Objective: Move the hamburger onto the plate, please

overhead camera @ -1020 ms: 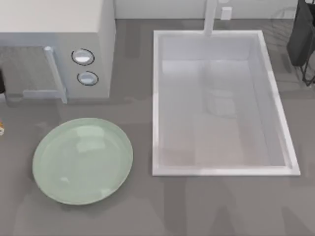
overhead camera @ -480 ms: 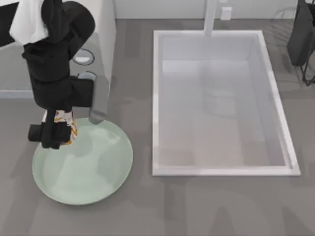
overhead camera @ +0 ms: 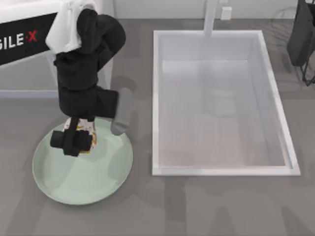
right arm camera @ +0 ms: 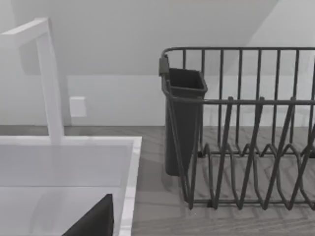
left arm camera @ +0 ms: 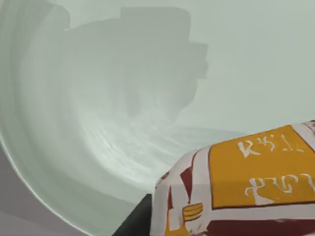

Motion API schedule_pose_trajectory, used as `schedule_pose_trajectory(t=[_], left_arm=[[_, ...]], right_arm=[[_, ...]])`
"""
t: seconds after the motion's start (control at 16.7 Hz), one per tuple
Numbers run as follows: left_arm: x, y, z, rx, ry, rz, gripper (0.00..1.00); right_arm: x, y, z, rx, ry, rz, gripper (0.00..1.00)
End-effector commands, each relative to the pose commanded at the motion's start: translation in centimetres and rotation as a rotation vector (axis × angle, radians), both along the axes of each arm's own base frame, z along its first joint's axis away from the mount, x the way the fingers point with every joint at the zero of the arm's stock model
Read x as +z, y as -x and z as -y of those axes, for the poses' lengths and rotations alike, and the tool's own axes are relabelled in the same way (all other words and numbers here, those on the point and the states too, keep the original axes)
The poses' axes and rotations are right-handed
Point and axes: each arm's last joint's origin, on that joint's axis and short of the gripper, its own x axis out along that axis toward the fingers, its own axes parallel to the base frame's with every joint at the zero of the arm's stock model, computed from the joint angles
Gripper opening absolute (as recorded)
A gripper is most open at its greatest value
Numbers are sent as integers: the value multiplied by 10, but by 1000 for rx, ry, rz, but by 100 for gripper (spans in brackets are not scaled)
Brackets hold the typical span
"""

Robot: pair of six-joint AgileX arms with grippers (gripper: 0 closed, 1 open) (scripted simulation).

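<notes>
So we're at the carry-and-set-down step by the look of it: the left gripper (overhead camera: pixel 74 141), black and two-fingered, sits in the left-centre of the top view over the upper-left part of the big round pale mint-green glossy plate (overhead camera: pixel 101 177), with its fingers pinching the small wrapped hamburger (overhead camera: pixel 88 136), orange-yellow and white with dark red markings. In the left wrist view the wrapper (left arm camera: pixel 256 187) fills the lower right of the frame with the plate's shiny bowl (left arm camera: pixel 98 123) spread out behind it, and the gripper's shadow falls on the glaze, so I'd guess it's close above the surface, though I can't tell if it's touching. My read on the next move: lower it the last bit, spread the fingers, then lift straight up so the wrapper doesn't get dragged along. Maybe nudge toward the plate's middle first, since it's hanging nearer the rim. As for which way it points, too much is hidden by the fingers to call a long axis; it looks roundish anyway. The right arm (overhead camera: pixel 301 34) is out of the top view; its wrist camera shows the dark wire dish rack (right arm camera: pixel 246 147), next to the white sink basin (overhead camera: pixel 275 103).
</notes>
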Motion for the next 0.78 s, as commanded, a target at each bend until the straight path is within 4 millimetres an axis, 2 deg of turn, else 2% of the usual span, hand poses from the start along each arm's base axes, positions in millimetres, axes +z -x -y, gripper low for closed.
schedule_pose_trajectory(t=[0.18, 0.78], left_arm=[[-3, 0, -2, 4, 2, 3, 0], [-42, 2, -6, 1, 1, 2, 0]], right_arm=[[0, 0, 0, 0, 0, 0, 100], [0, 0, 0, 0, 0, 0, 100]])
